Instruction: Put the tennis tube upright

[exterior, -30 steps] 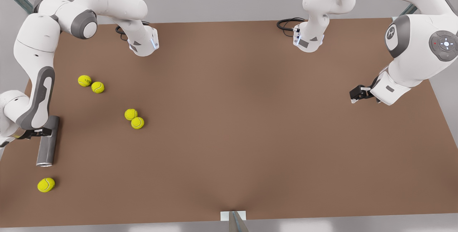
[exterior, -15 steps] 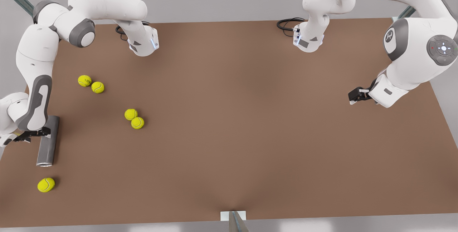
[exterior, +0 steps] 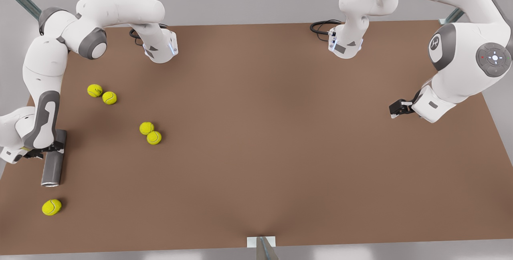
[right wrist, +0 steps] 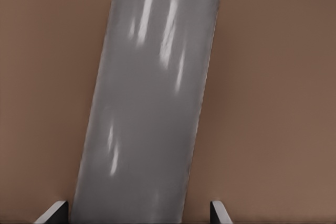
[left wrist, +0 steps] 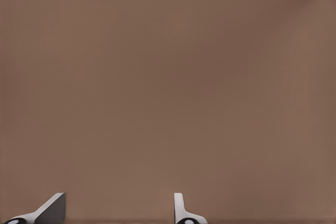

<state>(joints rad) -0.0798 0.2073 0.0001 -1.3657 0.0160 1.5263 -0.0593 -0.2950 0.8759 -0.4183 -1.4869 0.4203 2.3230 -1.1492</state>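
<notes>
Right wrist view has the right claw (right wrist: 139, 214) spread wide astride the tennis tube (right wrist: 149, 98) lying flat on the worktop (exterior: 256, 152), seemingly ready to clamp it, while the left claw (left wrist: 119, 211) waits open, holding nothing.

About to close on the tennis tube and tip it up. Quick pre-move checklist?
1. Tennis tube lying flat on the table: ok.
2. Right pincer open, one finger each side of the tube: ok.
3. Fingers touching the tube: cannot tell.
4. Grip sits near the closed end, hollow rim end free: ok.
5. Nearest tennis ball lies apart from the rim end: ok.
6. Left pincer waits open over bare table at the front view's right: ok.
</notes>
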